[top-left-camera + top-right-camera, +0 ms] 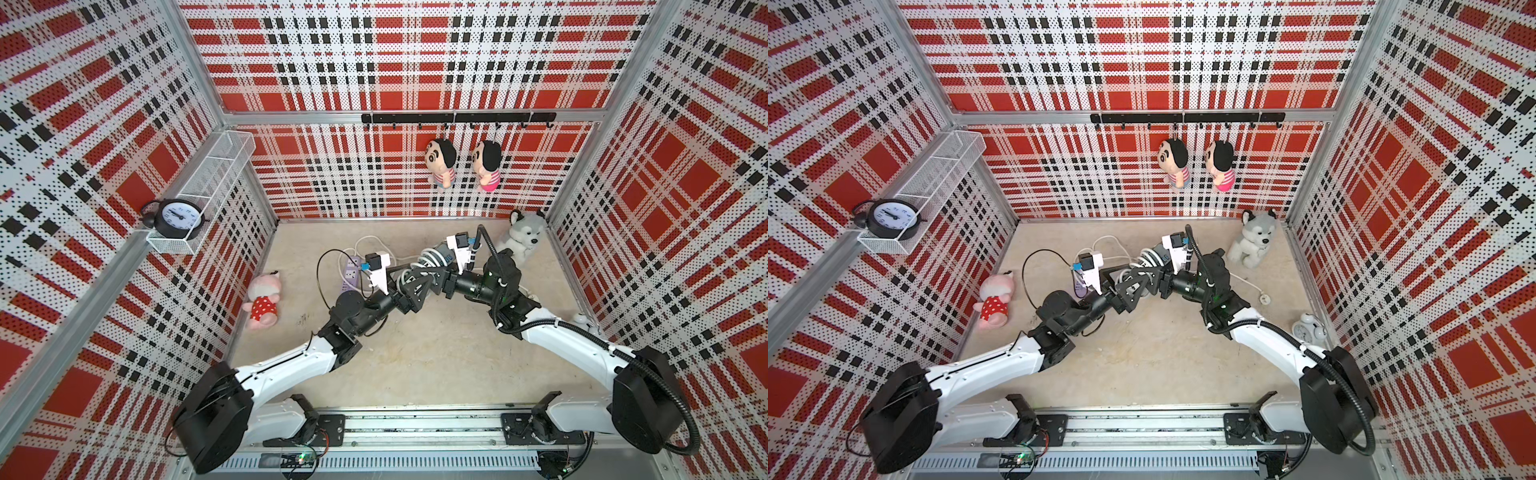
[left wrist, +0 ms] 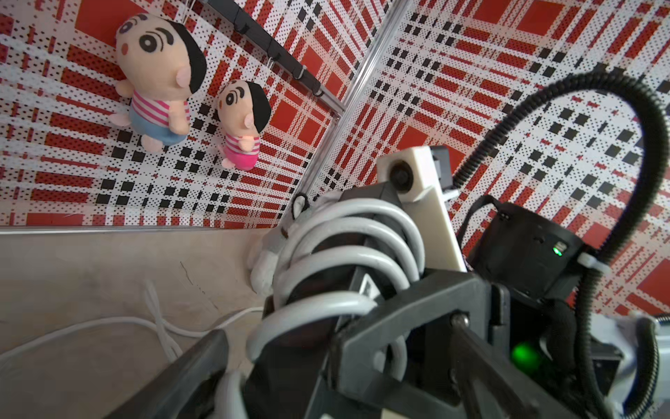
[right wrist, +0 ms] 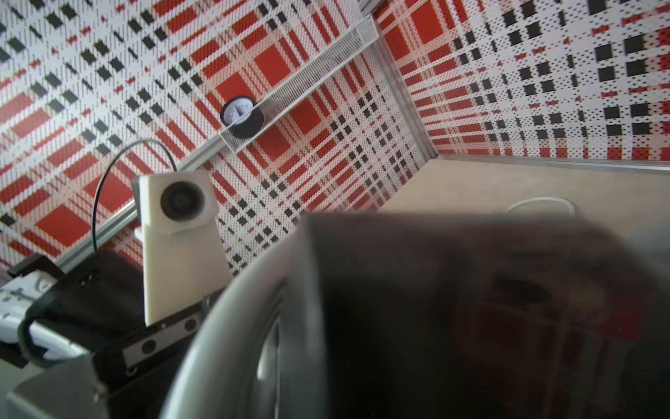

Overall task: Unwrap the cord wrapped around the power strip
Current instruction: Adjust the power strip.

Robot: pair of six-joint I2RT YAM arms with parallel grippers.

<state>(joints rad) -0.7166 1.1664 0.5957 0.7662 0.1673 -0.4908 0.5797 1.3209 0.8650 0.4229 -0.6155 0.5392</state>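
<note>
Near the centre of both top views the two arms meet above the beige desk (image 1: 415, 365). Between them is the power strip (image 1: 439, 252), a dark body ringed by several coils of white cord (image 1: 426, 262).

In the left wrist view the left gripper (image 1: 409, 291) has its jaws spread wide around one end of the strip (cord loops lie between the fingers). Whether they press on it I cannot tell.

The right gripper (image 1: 439, 281) meets the strip from the right of the frame. Its wrist view is a blur of dark casing and one grey loop, so I cannot tell whether it is open or closed.

Left of the grippers lies a lilac socket strip (image 1: 351, 276), its markings too small to read. The numerals on the black alarm clock (image 1: 179, 217), in the mesh shelf (image 1: 216, 166) at upper left, are also too small.
</note>
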